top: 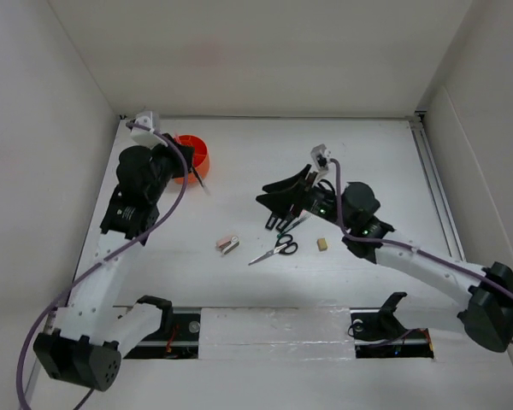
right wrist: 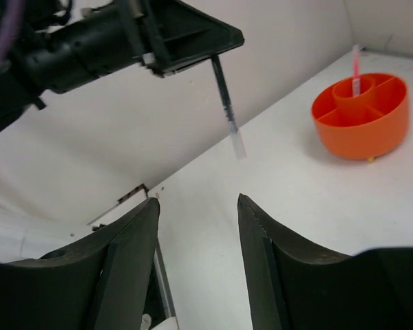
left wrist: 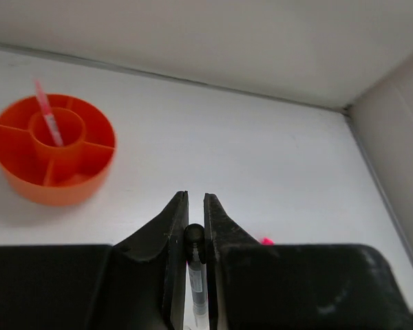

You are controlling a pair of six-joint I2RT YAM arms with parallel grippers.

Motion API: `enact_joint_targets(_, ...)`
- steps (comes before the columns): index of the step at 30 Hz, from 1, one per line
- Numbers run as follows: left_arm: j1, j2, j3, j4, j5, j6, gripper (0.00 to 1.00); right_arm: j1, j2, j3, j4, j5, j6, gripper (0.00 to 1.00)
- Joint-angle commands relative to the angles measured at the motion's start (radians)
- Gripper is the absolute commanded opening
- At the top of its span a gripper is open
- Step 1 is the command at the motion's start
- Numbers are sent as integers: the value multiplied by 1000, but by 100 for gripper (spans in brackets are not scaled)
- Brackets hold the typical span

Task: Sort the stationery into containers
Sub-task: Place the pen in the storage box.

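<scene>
Slim black-white pen [right wrist: 225,96] is clamped in the left pincer [left wrist: 195,201]. The jaws are pressed nearly together on the barrel, with the tip hanging down in the air. It sits just right of the orange tub [left wrist: 27,185], far left on the worktop [top: 265,145]. Step in hand, likely: delivering the pen to the tub. Next move calls for shifting left over a free compartment, lowering, then releasing. Red pen [left wrist: 47,117] stands in the centre cup. Right pincer [right wrist: 197,201]: jaws apart, nothing between them, hovering just far of the scissors [top: 280,248] mid-worktop. Eraser [top: 322,244] and stapler [top: 228,245] lie unsorted either side.
</scene>
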Motion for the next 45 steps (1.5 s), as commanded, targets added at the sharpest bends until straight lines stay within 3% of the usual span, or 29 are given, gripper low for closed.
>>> enact_joint_targets(1, 0, 174, 137, 135, -328, 66, 0, -34, -128, -35, -3, -8, -37, 55)
enact_joint_targets(2, 0, 175, 137, 135, -368, 66, 0, -34, -128, -36, -19, -8, -38, 55)
enact_joint_targets(6, 0, 432, 316, 196, -453, 153, 0, -25, -240, -68, -112, 1, -61, 55)
enact_joint_targets(12, 18, 643, 412, 334, -545, 260, 0, 15, -396, -121, -198, 10, -61, 57)
enact_joint_targets(17, 60, 791, 571, 302, -553, 261, 0, 35, -462, -131, -235, -11, -51, 58)
enact_joint_targets(27, 94, 900, 650, 311, -542, 320, 0, 66, -463, -92, -283, -2, -73, 58)
enact_joint_targets(35, 104, 901, 542, 356, -533, 276, 0, 66, -443, -83, -292, 21, -105, 58)
enact_joint_targets(45, 104, 920, 512, 356, -553, 232, 0, 66, -462, -74, -310, 21, -133, 58)
